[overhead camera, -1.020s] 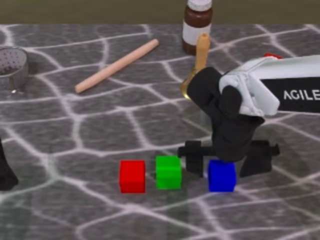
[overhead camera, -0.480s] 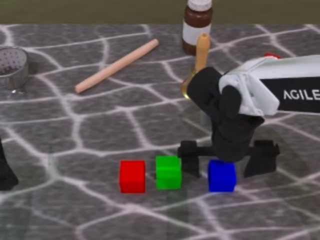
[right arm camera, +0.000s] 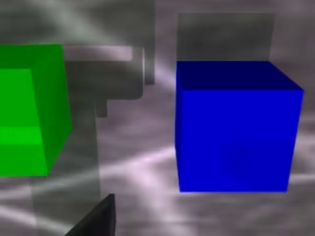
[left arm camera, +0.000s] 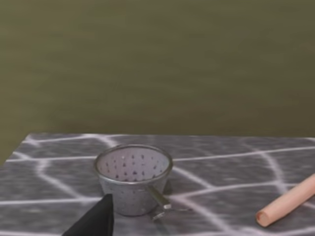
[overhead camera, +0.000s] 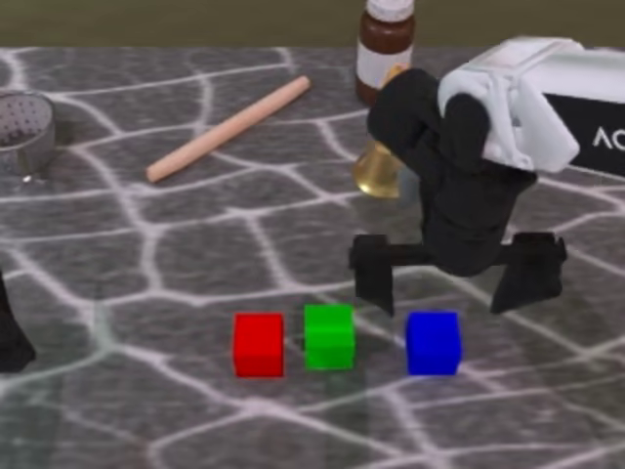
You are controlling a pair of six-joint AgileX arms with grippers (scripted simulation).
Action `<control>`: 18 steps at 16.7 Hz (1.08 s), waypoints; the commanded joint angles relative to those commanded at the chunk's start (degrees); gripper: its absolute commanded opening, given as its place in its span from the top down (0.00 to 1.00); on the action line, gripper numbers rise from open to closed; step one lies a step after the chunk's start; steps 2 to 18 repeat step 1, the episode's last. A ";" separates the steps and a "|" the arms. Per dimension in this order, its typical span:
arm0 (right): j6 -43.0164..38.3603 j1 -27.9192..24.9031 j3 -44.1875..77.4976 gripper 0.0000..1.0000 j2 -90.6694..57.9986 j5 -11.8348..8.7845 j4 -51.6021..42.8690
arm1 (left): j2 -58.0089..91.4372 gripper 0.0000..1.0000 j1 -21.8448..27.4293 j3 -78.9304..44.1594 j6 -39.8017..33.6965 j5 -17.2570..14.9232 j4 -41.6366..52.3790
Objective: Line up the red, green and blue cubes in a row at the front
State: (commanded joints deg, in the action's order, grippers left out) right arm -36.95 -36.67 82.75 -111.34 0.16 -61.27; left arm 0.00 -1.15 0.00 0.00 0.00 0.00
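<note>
Red cube (overhead camera: 258, 344), green cube (overhead camera: 329, 337), blue cube (overhead camera: 433, 343) (gapped) in a front row.

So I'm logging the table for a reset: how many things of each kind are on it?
Cubes: 3, red cube, green cube, blue cube
Brass bell: 1
Wooden rod: 1
Brown bottle: 1
Metal strainer: 1
Red thing at the back right, now hidden behind the right arm: 1
Total: at least 8

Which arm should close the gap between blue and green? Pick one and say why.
Right. The right gripper hangs open just behind the blue cube, which sits apart from the green cube. The left gripper is parked at the table's left edge, beyond the red cube.
</note>
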 joint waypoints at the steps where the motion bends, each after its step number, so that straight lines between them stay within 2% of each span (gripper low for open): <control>1: 0.04 -0.01 0.31 0.00 0.30 0.00 -0.42 | 0.00 0.00 0.00 0.00 0.00 0.00 0.00; 18: 0.04 -0.01 0.31 0.00 0.30 0.00 -0.42 | 0.00 0.00 0.00 0.00 0.00 0.00 0.00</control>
